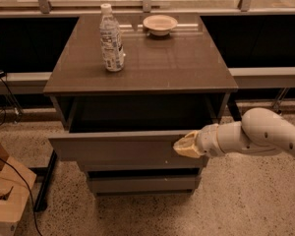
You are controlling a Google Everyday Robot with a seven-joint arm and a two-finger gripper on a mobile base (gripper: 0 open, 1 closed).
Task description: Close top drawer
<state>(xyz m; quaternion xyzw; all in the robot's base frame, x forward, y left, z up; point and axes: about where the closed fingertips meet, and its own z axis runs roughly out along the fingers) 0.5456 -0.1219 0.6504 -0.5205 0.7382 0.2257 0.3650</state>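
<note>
The top drawer (113, 147) of the grey-brown cabinet stands pulled out, its wide flat front panel facing me and a dark gap behind it. My gripper (186, 145) comes in from the right on a white arm (260, 136) and rests against the right end of the drawer's front panel near its top edge.
On the cabinet top (162, 63) stand a clear plastic bottle (111, 38) at the left and a small bowl (160, 24) at the back. A lower, narrower drawer front (142, 184) sits below. A cardboard box (7, 191) and cables lie on the floor at the left.
</note>
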